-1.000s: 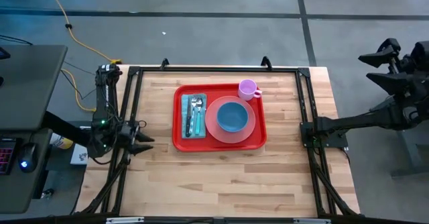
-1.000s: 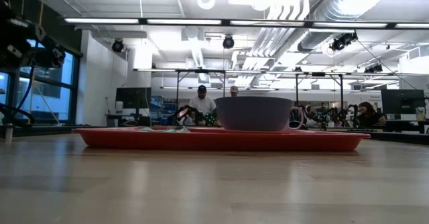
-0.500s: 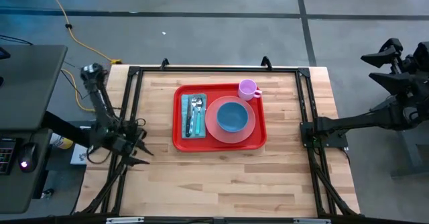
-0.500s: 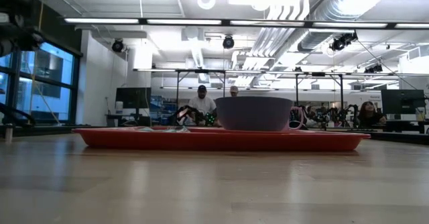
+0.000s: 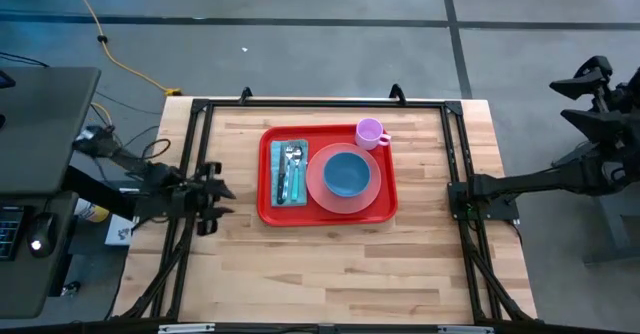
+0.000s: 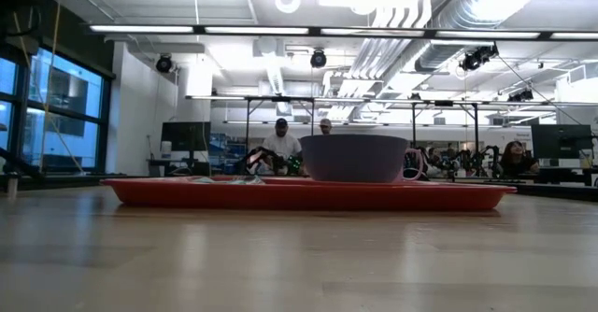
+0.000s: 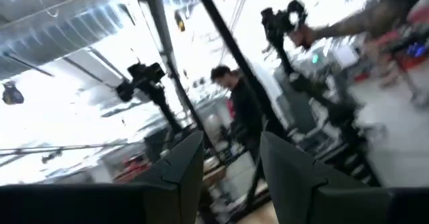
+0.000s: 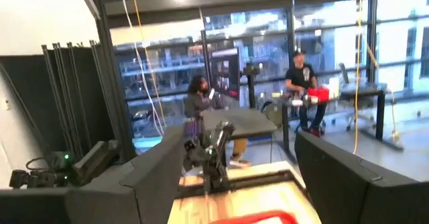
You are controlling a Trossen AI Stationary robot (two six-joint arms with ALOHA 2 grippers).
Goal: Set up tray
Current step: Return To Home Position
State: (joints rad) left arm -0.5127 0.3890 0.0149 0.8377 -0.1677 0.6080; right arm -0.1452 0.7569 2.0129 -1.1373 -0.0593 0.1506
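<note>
The red tray [image 5: 328, 212] lies flat on the wooden table's middle; in the low view the tray [image 6: 308, 194] shows edge-on. On it rest a pink plate [image 5: 375, 187] with a blue bowl [image 5: 346, 173], a pink cup [image 5: 371, 132] at its far right corner, and a teal napkin [image 5: 277, 174] bearing cutlery [image 5: 292, 164]. My left gripper [image 5: 220, 200] hovers over the table's left edge, left of the tray, open, with nothing between its fingers [image 7: 184, 163]. My right gripper [image 5: 572, 96] hangs beyond the table's right edge, open and empty [image 8: 241, 163].
Black frame rails run along the table's left [image 5: 192, 154] and right [image 5: 456, 154] sides and far edge. Bare wood [image 5: 330, 269] lies between the tray and the near edge. A desk [image 5: 40, 124] stands to the left. People sit in the room behind [image 6: 280, 144].
My left arm has swung about at the table's left edge: its elbow has gone from the far side out to the left, and the gripper has risen, tipped upward and rolled, ending a little farther from the near edge. The tray and its dishes have stayed put.
</note>
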